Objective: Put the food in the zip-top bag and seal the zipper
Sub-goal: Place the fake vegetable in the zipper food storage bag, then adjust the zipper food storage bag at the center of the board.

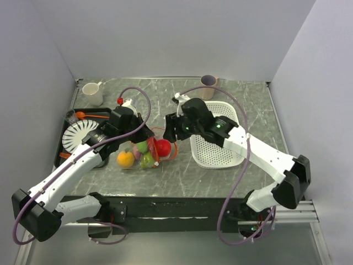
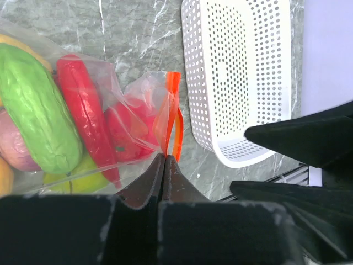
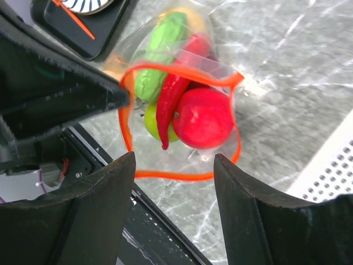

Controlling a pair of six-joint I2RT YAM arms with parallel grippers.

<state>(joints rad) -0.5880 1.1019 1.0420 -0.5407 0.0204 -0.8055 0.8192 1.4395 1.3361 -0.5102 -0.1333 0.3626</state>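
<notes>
Just under the spread-open right fingers (image 1: 169,131), the zip-top bag (image 2: 124,83) sits on the desk (image 1: 220,182), mouth gaping, food (image 3: 203,118) already inside. Meanwhile the left fingers (image 2: 164,165) pinch the zipper (image 2: 172,105) end. Best bet: hold that end taut, then the right ones press both strips together.

We are reading the basket (image 2: 237,72) as white, patterned with rows of round holes. Left of the basket, the zip-top bag (image 2: 129,91) is showing clear film edged by an orange-red zipper (image 2: 172,83). Inside it we are noting a glossy red fruit (image 3: 204,117), a red chilli (image 3: 172,94), a green cucumber (image 2: 33,105) and an orange fruit (image 1: 125,159). The table (image 1: 182,176) under the basket is showing grey-green marble with white veins.
</notes>
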